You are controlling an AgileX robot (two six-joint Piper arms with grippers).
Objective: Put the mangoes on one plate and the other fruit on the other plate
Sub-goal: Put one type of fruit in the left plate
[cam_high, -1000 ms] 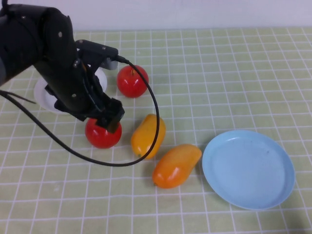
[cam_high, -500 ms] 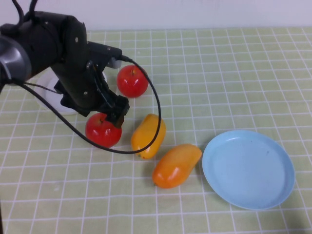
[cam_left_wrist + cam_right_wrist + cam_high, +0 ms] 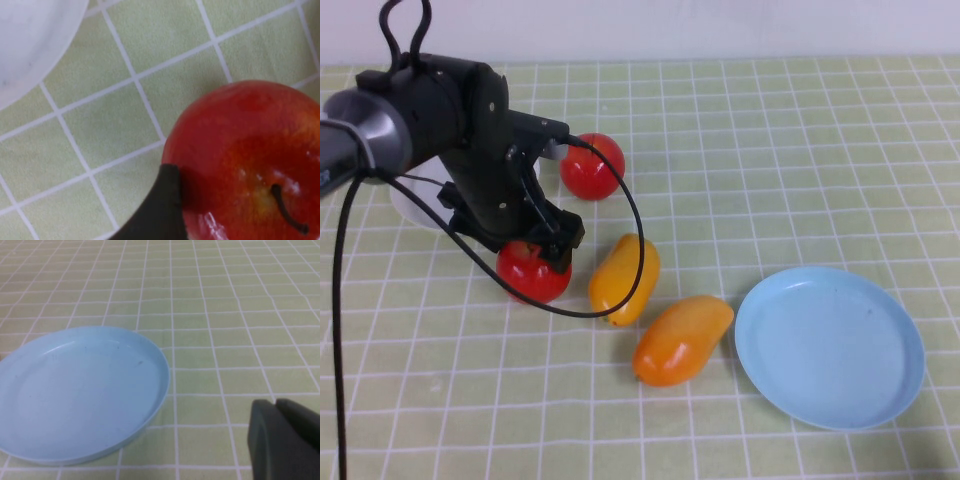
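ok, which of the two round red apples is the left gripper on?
The nearer round red apple, beside the oblong orange mango. The open left gripper sits over it; the farther apple lies apart. The shut right gripper waits by the light blue plate.

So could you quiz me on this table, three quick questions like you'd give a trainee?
1. True or false: the light blue plate already holds a mango.
2. Which fruit is the left gripper over? A) the near apple B) the far apple C) a mango
3. Fill in: the right gripper sits beside the ___ plate, fingers shut.

Key
1. False: it is bare, and both mangoes, including the nearer one, lie on the tablecloth.
2. A. The left gripper's fingers are open with one fingertip against that apple.
3. Light blue.
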